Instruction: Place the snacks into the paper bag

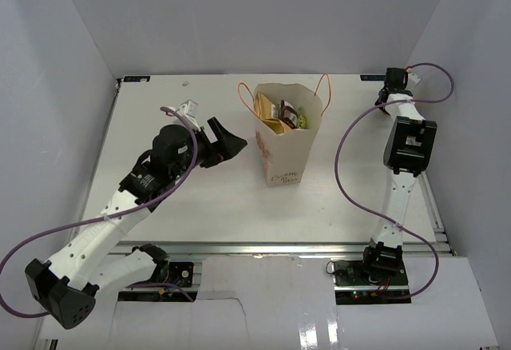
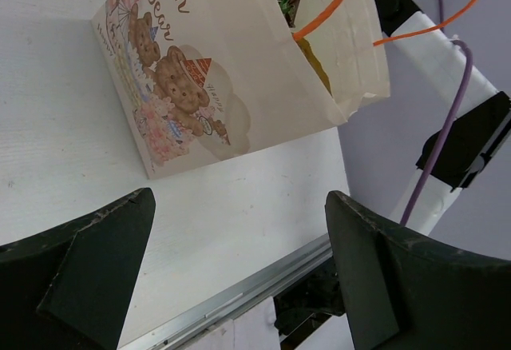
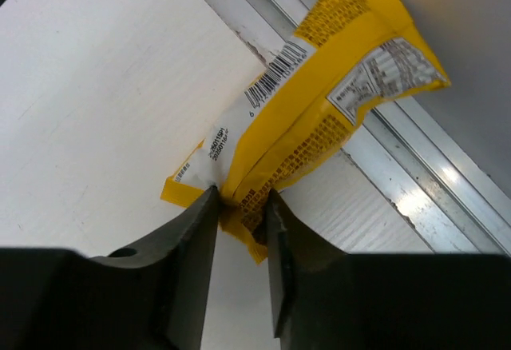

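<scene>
Ok so, starting on the left of the overhead view: the left gripper (image 1: 227, 142) hovers over the white table (image 1: 160, 206) with its fingers spread wide and nothing between them. It sits at about 9 o'clock from the paper bag (image 1: 283, 154) and points toward it, near the bag but not touching. Its wrist cam shows the two dark fingers (image 2: 96, 274) well apart, with bare table in between, and the bag's side up at 12 o'clock with a teddy bear print (image 2: 172, 86) on it.

The bag stands upright in the middle of the table with its mouth open, and the orange cord handles (image 1: 323, 86) stick out at the left and right sides of the rim. A few snacks (image 1: 281, 114) are already inside; I can make out yellow, dark brown and a bit of green down there.

Over at 3 o'clock from the bag, well apart from it, the right arm (image 1: 399, 190) reaches along the right edge of the table. From above its wrist hides the fingers, but the wrist cam is clear: the right gripper (image 3: 239, 202) pinches the near end of a yellow packet (image 3: 319, 102), with both fingers pressed against the foil. The packet runs from the fingers up toward 1 o'clock, barcode side up, and its far end lies across the metal rail (image 3: 415, 166) at the table's edge.
</scene>
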Controlling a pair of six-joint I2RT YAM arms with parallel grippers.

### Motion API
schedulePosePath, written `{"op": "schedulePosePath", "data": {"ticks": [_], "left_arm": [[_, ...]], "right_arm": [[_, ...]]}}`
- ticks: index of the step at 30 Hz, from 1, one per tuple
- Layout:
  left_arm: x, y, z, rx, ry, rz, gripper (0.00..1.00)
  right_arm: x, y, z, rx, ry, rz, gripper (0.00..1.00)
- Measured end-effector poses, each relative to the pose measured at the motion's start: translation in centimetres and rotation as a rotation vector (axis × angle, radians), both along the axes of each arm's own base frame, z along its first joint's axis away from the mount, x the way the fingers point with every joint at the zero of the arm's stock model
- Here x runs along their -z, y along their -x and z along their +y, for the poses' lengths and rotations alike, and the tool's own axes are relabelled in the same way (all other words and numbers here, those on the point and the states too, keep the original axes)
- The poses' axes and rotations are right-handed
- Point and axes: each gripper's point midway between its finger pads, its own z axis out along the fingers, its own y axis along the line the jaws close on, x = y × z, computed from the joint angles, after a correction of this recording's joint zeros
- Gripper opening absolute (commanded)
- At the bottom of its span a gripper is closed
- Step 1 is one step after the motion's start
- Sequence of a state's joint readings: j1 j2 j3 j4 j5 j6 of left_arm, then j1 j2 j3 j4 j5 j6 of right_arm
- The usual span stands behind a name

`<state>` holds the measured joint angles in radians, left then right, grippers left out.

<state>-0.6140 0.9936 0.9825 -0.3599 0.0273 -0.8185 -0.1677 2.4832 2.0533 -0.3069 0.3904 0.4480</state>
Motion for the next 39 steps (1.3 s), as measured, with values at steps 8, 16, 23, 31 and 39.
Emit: {"op": "schedulePosePath", "data": {"ticks": [8, 16, 23, 31, 39], "left_arm": [[-1.4, 2.1, 1.3, -0.013, 0.073, -0.033, 0.98], [-0.3, 2.5, 1.1, 0.007, 0.079, -0.017, 0.98], [0.3, 2.3, 0.1, 0.06, 0.069, -0.033, 0.98], [-0.2, 2.0, -0.6, 0.114, 0.05, -0.099, 0.98], [-0.5, 2.0, -0.7, 0.14, 0.018, -0.155, 0.98]], "right_arm": [[0.0, 1.0, 1.1, -0.101, -0.032, -0.057, 0.08], [-1.5, 9.8, 8.8, -0.569, -0.093, -0.015, 0.08], [-11.7, 16.4, 14.5, -1.017, 0.037, -0.217, 0.08], [-33.3, 17.8, 19.3, -1.305, 0.336, -0.633, 0.08], [-43.2, 25.1, 34.8, -1.754, 0.522, -0.879, 0.08]]}}
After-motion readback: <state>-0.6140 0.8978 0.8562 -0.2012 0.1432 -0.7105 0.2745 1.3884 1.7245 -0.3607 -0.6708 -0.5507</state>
